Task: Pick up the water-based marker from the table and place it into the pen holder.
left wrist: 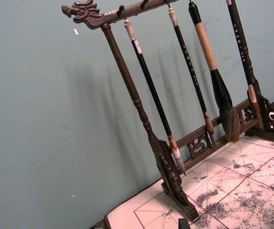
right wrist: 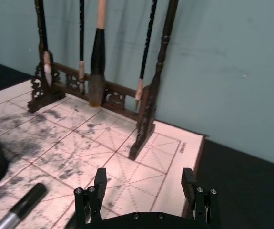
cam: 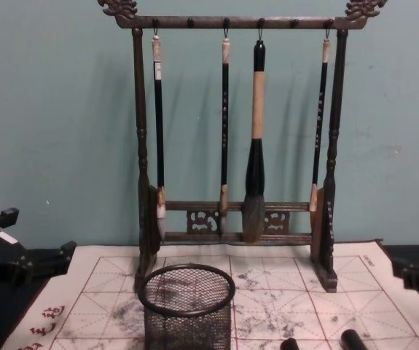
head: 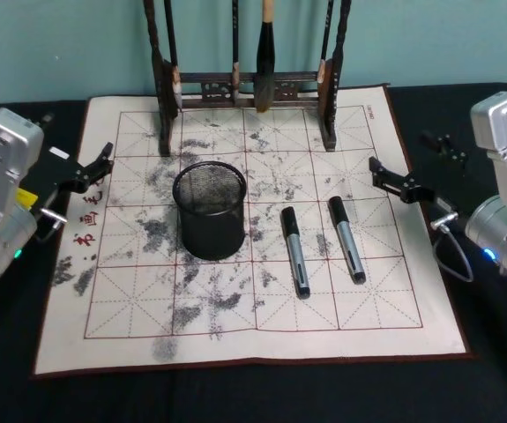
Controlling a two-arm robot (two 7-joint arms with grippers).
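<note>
A black-and-grey marker (head: 294, 251) and a second marker (head: 346, 238) lie side by side on the cream, red-gridded mat (head: 130, 300) covering the black bench (head: 6, 370). They are just right of the round black wire-mesh pen holder (head: 209, 211) and do not touch it. The left pincer (head: 101, 163) hovers at the mat's left edge and the right pincer (head: 379, 172) at its right edge. Both are spread and empty.

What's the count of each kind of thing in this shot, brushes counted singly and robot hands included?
Markers: 2
Pen holder: 1
Brush rack: 1
Hanging brushes: 4
Calligraphy mat: 1
Robot hands: 2
Total: 11
</note>
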